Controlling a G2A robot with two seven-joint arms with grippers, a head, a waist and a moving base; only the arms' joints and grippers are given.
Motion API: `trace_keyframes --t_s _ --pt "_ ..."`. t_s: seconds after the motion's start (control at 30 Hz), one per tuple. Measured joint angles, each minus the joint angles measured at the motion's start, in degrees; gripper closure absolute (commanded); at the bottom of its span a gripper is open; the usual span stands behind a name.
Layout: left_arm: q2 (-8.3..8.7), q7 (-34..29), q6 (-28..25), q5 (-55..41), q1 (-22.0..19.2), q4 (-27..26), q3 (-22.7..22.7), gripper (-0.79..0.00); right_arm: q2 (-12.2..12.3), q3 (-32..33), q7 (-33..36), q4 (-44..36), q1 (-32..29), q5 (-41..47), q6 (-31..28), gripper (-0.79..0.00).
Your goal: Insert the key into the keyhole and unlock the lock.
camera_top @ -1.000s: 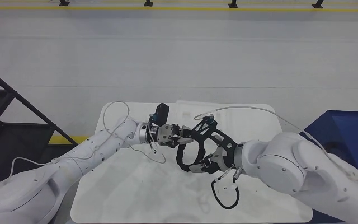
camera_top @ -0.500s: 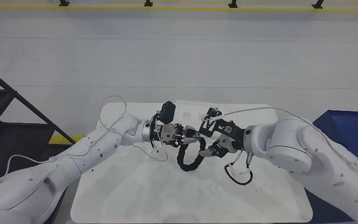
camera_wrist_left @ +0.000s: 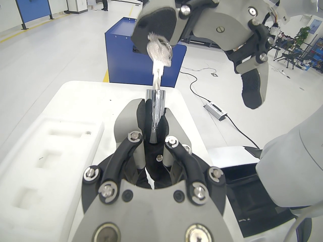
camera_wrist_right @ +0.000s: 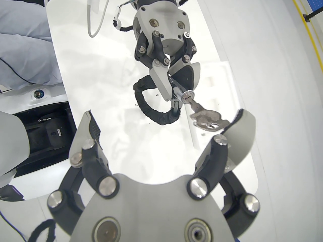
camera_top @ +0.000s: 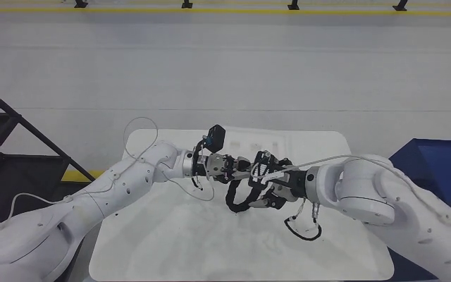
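Key (camera_wrist_right: 205,119) sits in lock (camera_wrist_right: 185,96); right gripper (camera_wrist_right: 165,114) wide open, pad (camera_wrist_left: 156,23) touching it.

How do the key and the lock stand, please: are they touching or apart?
Touching. The right wrist view shows the key with its blade sunk into the end face of the lock, no gap between them; the left wrist view agrees.

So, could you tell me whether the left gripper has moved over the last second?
Yes. In the top view the left gripper, shut on the lock, has shifted away from the table's left edge toward its middle.
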Motion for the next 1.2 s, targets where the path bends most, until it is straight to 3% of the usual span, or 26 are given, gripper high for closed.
trace_keyframes --t_s 0.67,1.0,1.07,1.17,1.2 --pt "-0.75 -0.6 0.0 2.3 -0.2 0.6 0.0 0.000 -1.8 -0.6 3.1 2.0 0.9 0.8 4.8 -0.785" --pt "-0.26 0.0 0.0 2.6 0.4 0.5 0.0 0.000 -1.8 -0.3 3.3 -0.1 0.6 -6.7 -4.8 -0.785" --pt "-0.04 -0.8 0.0 2.2 0.6 0.3 0.0 0.000 -1.8 -0.3 2.5 -0.4 0.7 -9.1 -5.9 -0.717" --pt "0.26 -2.4 0.0 1.0 0.8 -0.2 0.0 0.000 -1.9 -0.3 1.7 -0.9 0.5 -11.9 -6.8 -0.397" --pt "0.35 -3.0 0.0 0.5 0.8 -0.4 0.0 0.000 -2.0 -0.4 1.6 -1.0 0.5 -12.8 -7.1 -0.366"
